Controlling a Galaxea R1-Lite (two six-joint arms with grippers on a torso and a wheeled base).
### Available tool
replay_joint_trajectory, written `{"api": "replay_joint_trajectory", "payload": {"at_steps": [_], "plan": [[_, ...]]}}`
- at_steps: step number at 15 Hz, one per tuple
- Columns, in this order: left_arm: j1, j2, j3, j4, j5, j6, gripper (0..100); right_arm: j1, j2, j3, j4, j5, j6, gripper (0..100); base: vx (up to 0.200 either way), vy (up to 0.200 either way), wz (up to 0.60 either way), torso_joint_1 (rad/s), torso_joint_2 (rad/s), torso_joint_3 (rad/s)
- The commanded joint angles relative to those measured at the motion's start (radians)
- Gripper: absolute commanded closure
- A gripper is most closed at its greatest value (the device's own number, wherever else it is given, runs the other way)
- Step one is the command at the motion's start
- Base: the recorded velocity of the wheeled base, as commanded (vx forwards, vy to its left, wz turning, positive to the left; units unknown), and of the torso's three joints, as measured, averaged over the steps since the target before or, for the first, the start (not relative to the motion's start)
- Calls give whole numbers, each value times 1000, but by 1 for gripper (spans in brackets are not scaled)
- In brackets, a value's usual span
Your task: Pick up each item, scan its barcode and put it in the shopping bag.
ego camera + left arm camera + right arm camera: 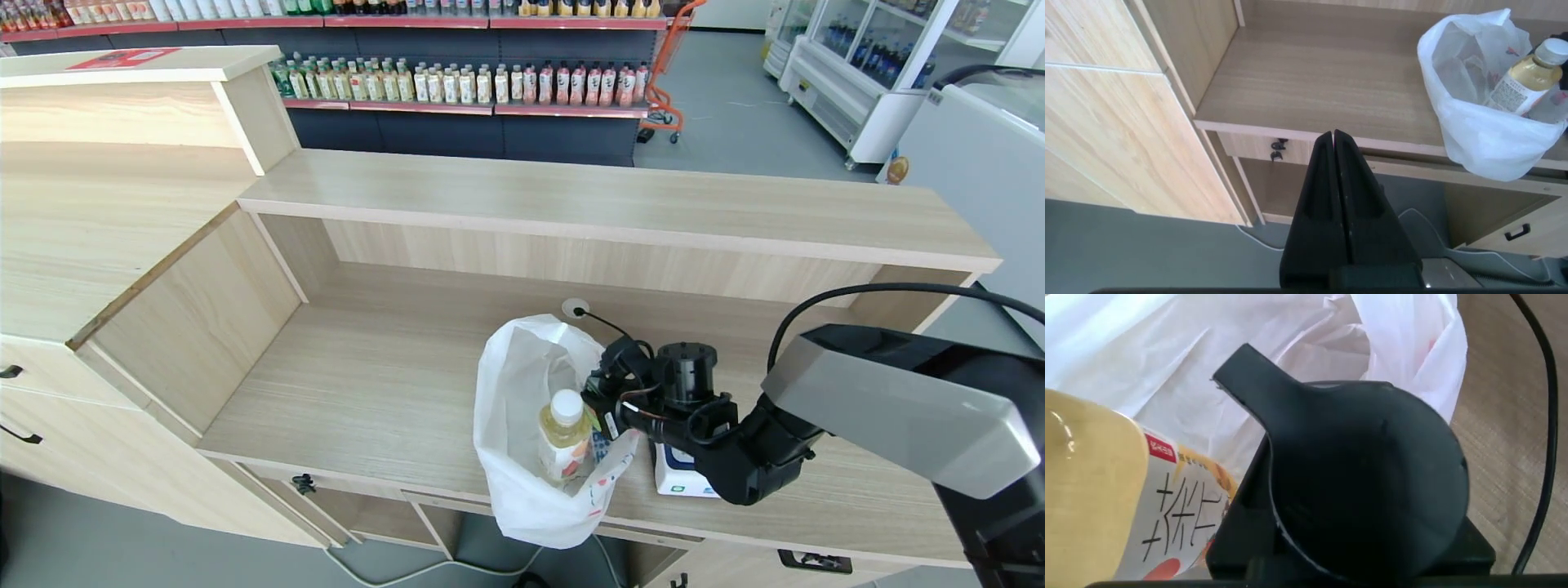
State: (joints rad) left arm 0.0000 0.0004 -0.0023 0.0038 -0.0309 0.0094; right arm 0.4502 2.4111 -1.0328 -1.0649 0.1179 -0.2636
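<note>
Bottle (565, 433) stands upright inside the white shopping bag (510, 384), which sits at the front edge of the worktop (367, 384). Right tool (606, 403) is at the bag's rim; whether it is released or clenched cannot be told. Left tool (1333, 140) is clenched on nothing, off the worktop's front and well apart from the bag.

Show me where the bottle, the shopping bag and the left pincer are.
bottle (562, 437), head view, on its body.
shopping bag (508, 384), head view, on its white side wall.
left pincer (1333, 137), left wrist view, between its shut fingertips.
</note>
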Motion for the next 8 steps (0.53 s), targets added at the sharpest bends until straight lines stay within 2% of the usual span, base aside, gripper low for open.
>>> {"api": "replay_joint_trajectory", "payload": {"at_steps": [1,8], "plan": [[0,0,-1,-1,0,0,100,1,16,-13,0,0,0,100,0,0,0,0,0,0],[0,1,-1,-1,0,1,100,2,43,-21,-6,-3,0,100,0,0,0,0,0,0]]}}
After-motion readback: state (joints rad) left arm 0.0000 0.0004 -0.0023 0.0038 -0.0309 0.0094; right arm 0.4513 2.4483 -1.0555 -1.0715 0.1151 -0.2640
